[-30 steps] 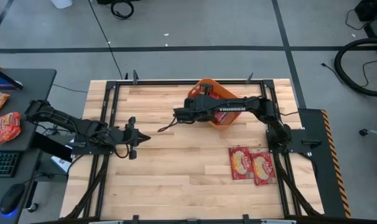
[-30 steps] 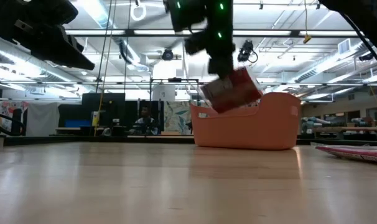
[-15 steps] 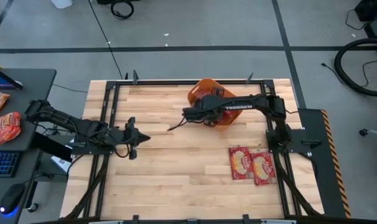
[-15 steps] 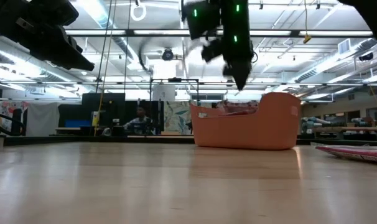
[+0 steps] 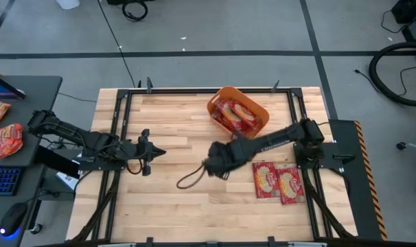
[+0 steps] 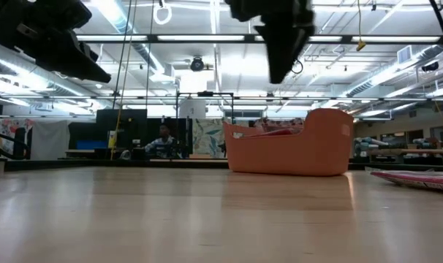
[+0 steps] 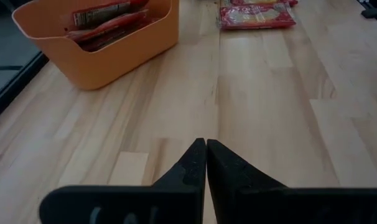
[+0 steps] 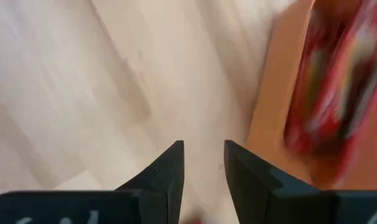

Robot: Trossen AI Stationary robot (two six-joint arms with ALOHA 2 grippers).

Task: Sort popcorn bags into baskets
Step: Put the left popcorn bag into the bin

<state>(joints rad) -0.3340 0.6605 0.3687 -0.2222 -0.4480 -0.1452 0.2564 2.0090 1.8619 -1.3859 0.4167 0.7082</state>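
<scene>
Your work surface is a light wooden table (image 5: 174,185) of butcher-block planks inside a dark metal frame. At its far edge, right of centre, you have the orange basket (image 5: 259,127) standing directly on the wood, with red popcorn bags (image 5: 235,115) inside it. Toward the right side, nearer the front, two more popcorn bags (image 5: 277,181) lie flat on the planks, side by side and touching, well apart from the basket. A dark cable loop (image 5: 189,180) shows over the middle of the table.
</scene>
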